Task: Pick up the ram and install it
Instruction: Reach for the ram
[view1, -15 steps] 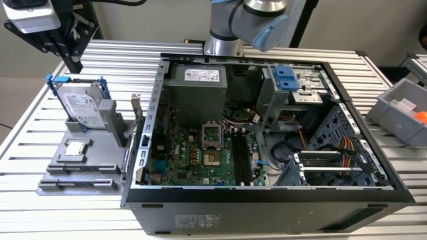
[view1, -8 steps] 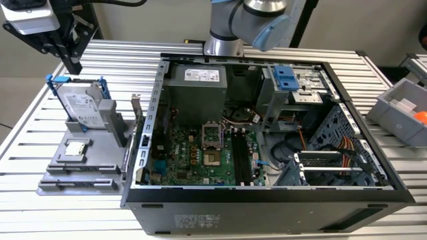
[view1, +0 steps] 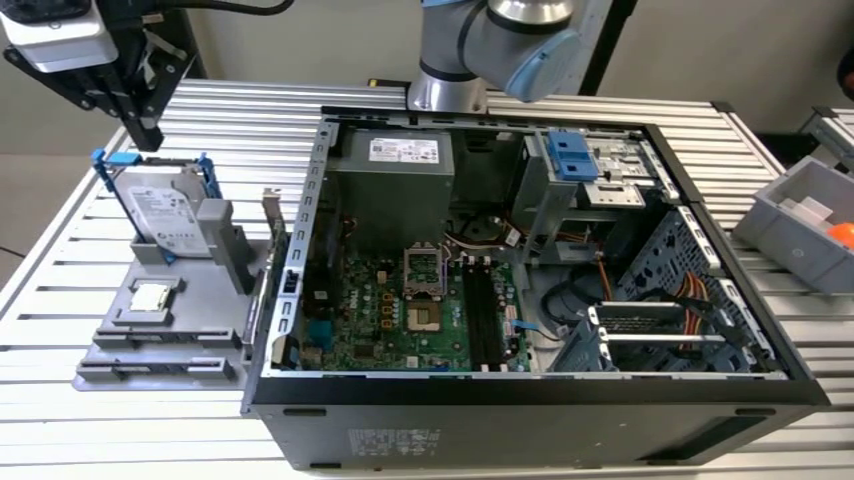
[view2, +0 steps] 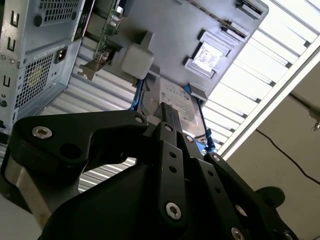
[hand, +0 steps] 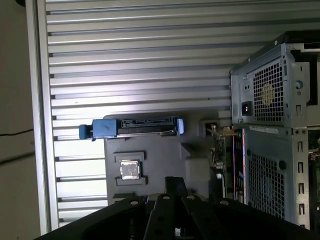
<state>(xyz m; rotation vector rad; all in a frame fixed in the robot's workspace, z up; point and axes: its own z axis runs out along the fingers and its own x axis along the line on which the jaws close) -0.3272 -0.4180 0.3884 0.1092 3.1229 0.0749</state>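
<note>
Seems to have the ram seated as a long dark stick in a slot of a grey holder, well apart from the jaws and outside the open computer case. Cannot say for sure that this dark strip is the stick and not a bare slot.

Jaws together on the gripper, clamped on no part, ending in one narrow dark tip in both wrist views. Hanging above the ribbed metal table, outside the case.

Nearest beneath the jaws, apart from them: a hard drive in a blue frame, upright in the grey holder. Just past the drive from the jaws, a small square silver processor chip, flat in a recess of the same holder.

Off to the case side of the jaws, a green expansion card on edge, between holder and case wall.

Farther from the jaws, beyond the case, the arm's base. Farthest from the jaws, across the case, a grey bin with something orange inside.
</note>
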